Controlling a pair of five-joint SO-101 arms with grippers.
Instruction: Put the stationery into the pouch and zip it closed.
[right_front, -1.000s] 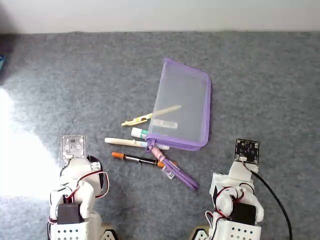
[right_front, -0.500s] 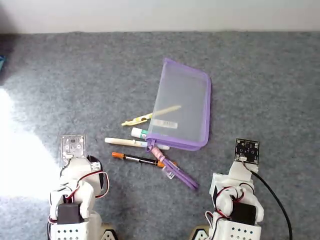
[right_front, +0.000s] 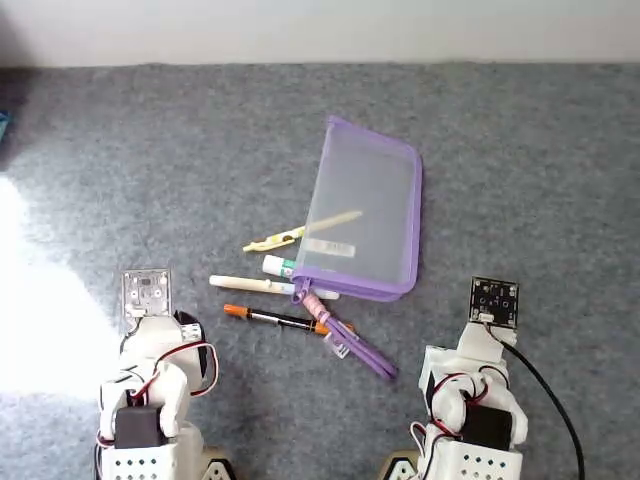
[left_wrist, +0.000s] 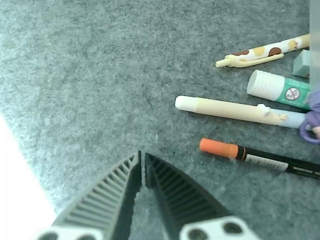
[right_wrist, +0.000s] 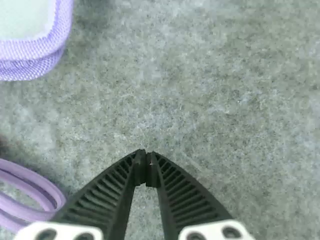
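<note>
A clear pouch (right_front: 365, 210) with purple trim lies mid-table, its purple strap (right_front: 362, 348) trailing toward the near side. Beside its open end lie a spotted yellow pen (right_front: 272, 240), a white glue stick (right_front: 279, 266), a cream pen (right_front: 250, 284) and a black marker with an orange cap (right_front: 270, 317). The same items appear in the left wrist view: spotted pen (left_wrist: 260, 53), glue stick (left_wrist: 277, 89), cream pen (left_wrist: 230, 109), marker (left_wrist: 260, 157). My left gripper (left_wrist: 142, 167) is shut, short of the marker. My right gripper (right_wrist: 145, 167) is shut over bare carpet, near the pouch corner (right_wrist: 35, 45) and strap (right_wrist: 30, 192).
Grey carpet (right_front: 150, 170) covers the table. A bright glare patch (right_front: 40, 320) sits at the left edge. A white wall (right_front: 320, 30) borders the far side. Both arm bases (right_front: 150, 400) (right_front: 475, 400) stand at the near edge.
</note>
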